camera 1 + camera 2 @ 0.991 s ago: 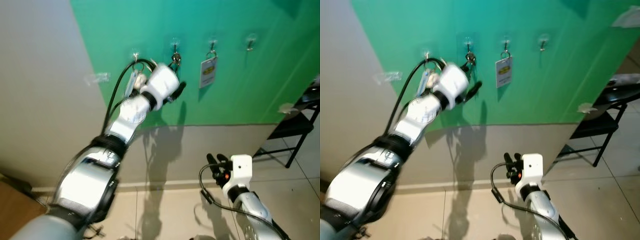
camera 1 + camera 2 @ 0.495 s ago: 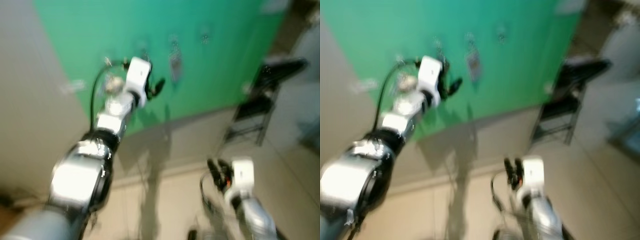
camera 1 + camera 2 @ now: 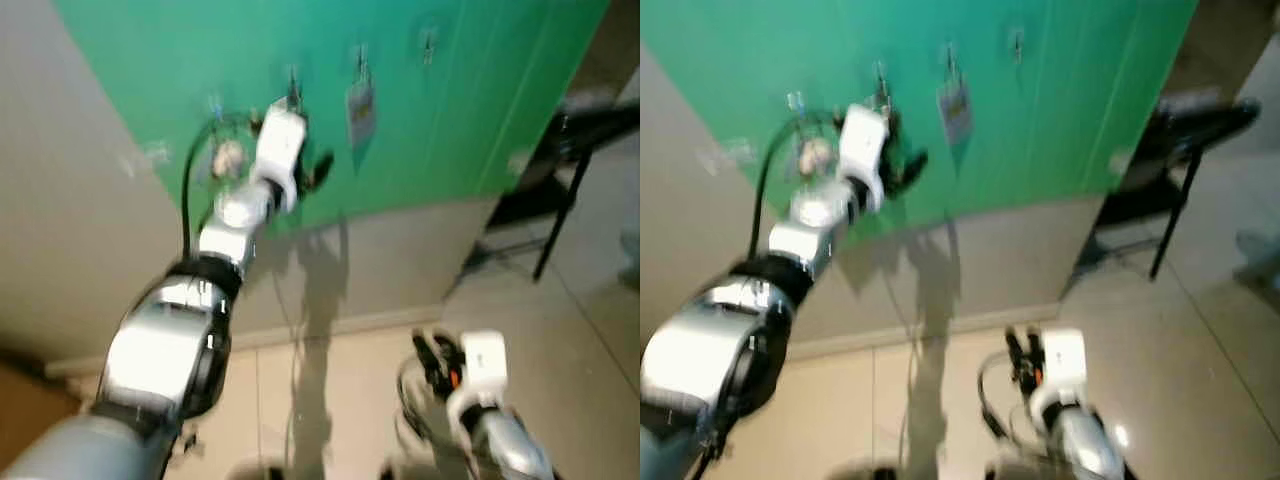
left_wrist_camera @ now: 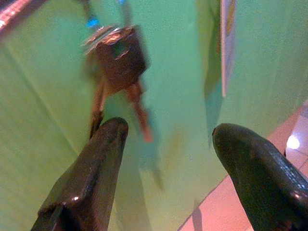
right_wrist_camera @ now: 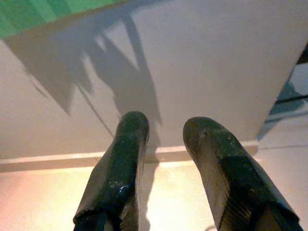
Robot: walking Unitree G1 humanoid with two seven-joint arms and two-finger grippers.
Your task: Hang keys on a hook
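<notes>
Heads up, both head views are coming through smeared, so the small clear hooks (image 3: 292,88) on the green wall panel (image 3: 450,120) are hard to make out, and you're only getting blobs where things hang.

The wrist camera is giving you the better look: the bunch of dark-headed keys with brownish metal blades (image 4: 118,72) is dangling flat against the green wall, hanging from above on a ring whose top is cut off by the frame. Your left pincer (image 4: 168,139) is sitting just below the keys with its fingers spread wide, gripping nothing, and one finger (image 4: 96,163) is overlapping the tip of a key blade.

A white tag with a yellowish stripe (image 3: 359,100) is hanging on the next hook over. A black metal-framed chair (image 3: 560,190) is standing off to the right by the wall.

Your right pincer (image 5: 163,130) is hanging low over the beige floor (image 5: 48,202) near the baseboard, fingers parted and empty.
</notes>
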